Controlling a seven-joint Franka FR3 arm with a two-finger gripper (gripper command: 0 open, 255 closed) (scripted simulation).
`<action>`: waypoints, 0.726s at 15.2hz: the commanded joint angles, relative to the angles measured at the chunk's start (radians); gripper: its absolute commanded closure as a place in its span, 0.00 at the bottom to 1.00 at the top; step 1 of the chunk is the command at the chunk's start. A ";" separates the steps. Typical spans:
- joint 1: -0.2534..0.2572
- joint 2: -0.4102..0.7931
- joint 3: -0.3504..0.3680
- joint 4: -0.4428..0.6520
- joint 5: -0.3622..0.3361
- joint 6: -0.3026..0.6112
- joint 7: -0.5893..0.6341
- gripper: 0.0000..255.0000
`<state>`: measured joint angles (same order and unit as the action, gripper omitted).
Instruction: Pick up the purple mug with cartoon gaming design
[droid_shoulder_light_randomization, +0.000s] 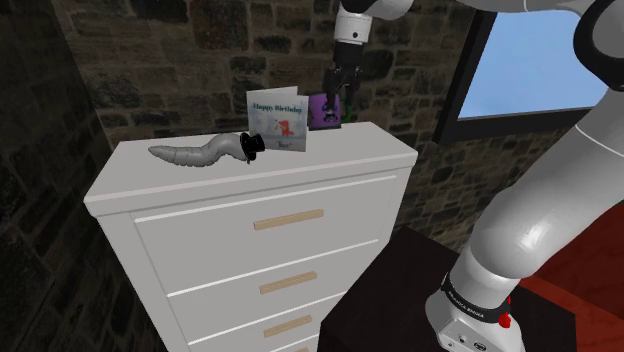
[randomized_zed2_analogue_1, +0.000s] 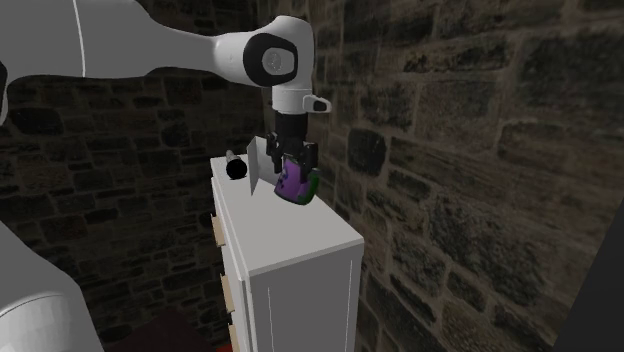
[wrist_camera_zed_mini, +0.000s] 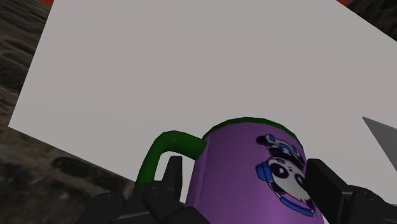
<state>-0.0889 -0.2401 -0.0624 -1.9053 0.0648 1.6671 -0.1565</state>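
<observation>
Greeting card (droid_shoulder_light_randomization: 276, 120) on the dresser (droid_shoulder_light_randomization: 340, 155): "Happy Birthday" in dark script across the top. Black band (droid_shoulder_light_randomization: 470, 300) at the arm's foot: white lettering, too small to read. Purple mug (wrist_camera_zed_mini: 248, 165): cartoon panda with headphones as emblem; lettering, if any, not legible.

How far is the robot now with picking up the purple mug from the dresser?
Done: the gripper is shut on the purple mug, one finger on each side of it. In hand: the mug hangs tilted, apparently clear of the white dresser top. Left: little, probably only raising it higher, away from the birthday card.
</observation>
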 joint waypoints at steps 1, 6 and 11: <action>-0.012 0.018 0.001 0.024 -0.058 0.039 0.000 1.00; -0.020 0.031 0.008 0.105 -0.055 -0.029 -0.001 1.00; -0.021 0.046 0.008 0.178 -0.054 -0.087 -0.001 1.00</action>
<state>-0.1096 -0.1944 -0.0546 -1.7231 0.0106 1.4520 -0.1588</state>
